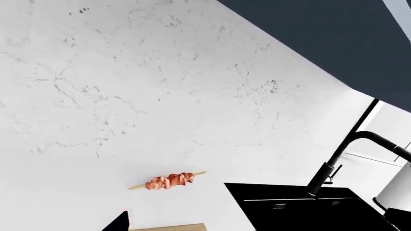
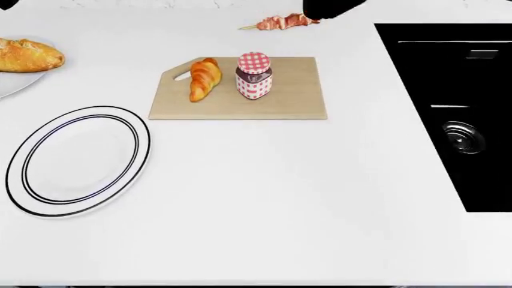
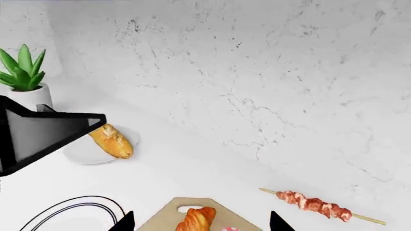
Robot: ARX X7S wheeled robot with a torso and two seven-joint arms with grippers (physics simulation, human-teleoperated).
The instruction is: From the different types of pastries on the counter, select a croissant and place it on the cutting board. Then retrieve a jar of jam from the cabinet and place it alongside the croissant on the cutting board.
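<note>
The cutting board (image 2: 288, 102) lies on the white counter (image 2: 264, 192). On it the croissant (image 2: 204, 78) lies by the handle hole, and the jar of jam (image 2: 253, 75) stands upright just to its right. My right gripper (image 3: 200, 224) is open and empty, raised above the croissant (image 3: 198, 219) and the board (image 3: 160, 214). My left gripper (image 1: 205, 226) is open and empty above the board's end (image 1: 168, 227); only one fingertip (image 1: 119, 222) shows. The long loaf (image 2: 28, 54) lies on a white plate at the far left.
The black sink (image 2: 448, 108) with its faucet (image 1: 340, 159) is to the right. A meat skewer (image 2: 280, 22) lies behind the board. A black-ringed plate (image 2: 76, 159) sits front left. A potted plant (image 3: 22, 67) stands by the wall. A dark cabinet (image 1: 334, 38) hangs above.
</note>
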